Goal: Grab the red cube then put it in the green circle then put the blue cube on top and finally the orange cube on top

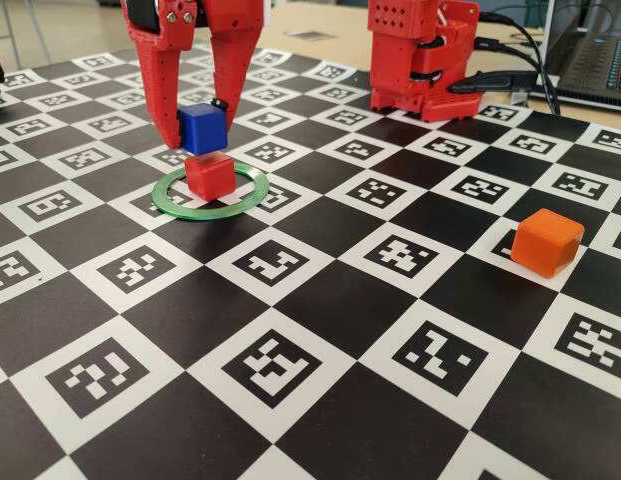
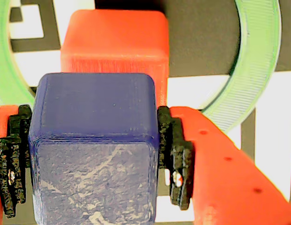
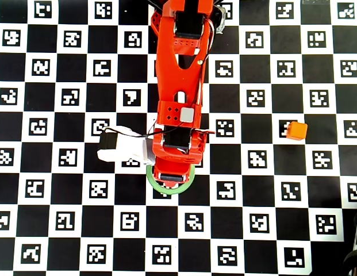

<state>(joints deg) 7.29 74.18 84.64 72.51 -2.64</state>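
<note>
The red cube [image 1: 210, 173] sits inside the green circle [image 1: 209, 192] on the checkered board. My gripper [image 1: 201, 128] is shut on the blue cube [image 1: 201, 127] and holds it just above the red cube, a small gap between them. The wrist view shows the blue cube [image 2: 94, 150] clamped between the black pads [image 2: 175, 159], with the red cube [image 2: 115, 44] below it and the green circle [image 2: 257, 70] arcing around. The orange cube [image 1: 547, 242] lies alone at the right of the board. From overhead, the arm hides both stacked cubes; the green circle [image 3: 167, 190] and the orange cube [image 3: 296, 130] show.
The board [image 1: 290, 350] is covered in black and white marker squares. The arm's red base [image 1: 420, 55] stands at the back right of the fixed view, with cables and a laptop [image 1: 590, 50] behind it. A white camera mount [image 3: 121, 148] sticks out left of the wrist.
</note>
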